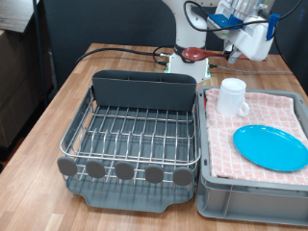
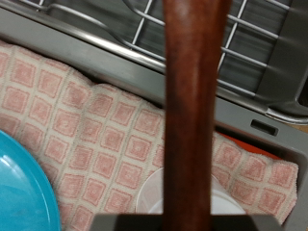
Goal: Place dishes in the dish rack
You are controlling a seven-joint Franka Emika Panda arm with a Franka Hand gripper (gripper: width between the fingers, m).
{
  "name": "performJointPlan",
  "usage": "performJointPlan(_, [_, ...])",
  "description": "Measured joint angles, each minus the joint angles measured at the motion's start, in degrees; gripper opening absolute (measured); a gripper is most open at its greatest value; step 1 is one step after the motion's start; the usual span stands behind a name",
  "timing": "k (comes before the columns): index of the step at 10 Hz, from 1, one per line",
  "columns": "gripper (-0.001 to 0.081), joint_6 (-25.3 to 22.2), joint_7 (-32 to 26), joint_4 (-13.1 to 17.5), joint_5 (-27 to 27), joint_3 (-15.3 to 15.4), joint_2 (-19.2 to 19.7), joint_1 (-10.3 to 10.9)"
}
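Only the wrist view shows the gripper's (image 1: 227,53) wooden spoon (image 2: 195,106) close-up.

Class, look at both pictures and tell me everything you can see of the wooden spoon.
The wooden spoon is reddish-brown, smooth and looks like polished wood. In the wrist view its handle fills the middle of the picture as one long dark bar, hanging above the checked cloth and the dish rack. In the exterior view it shows as a small reddish shape at the gripper, raised clear of the table behind the rack. Its bowl end shows there as an oval. Nothing but the gripper seems to touch it.
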Motion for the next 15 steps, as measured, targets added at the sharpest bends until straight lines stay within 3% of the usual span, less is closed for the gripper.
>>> performJointPlan(2, [0.0079, -1.55, 1.40, -1.19, 0.84, -0.99, -1.46, -0.05])
performJointPlan(8, [0.0079, -4.56, 2.79, -8.88, 3.23, -4.68, -13.28, -0.02])
performJointPlan(12, [0.0079, -3.97, -0.49, -13.38, 8.51, -10.75, -16.18, 0.06])
performJointPlan(15, [0.0079, -1.10, -6.93, -16.19, 12.26, -16.26, -16.14, 0.34])
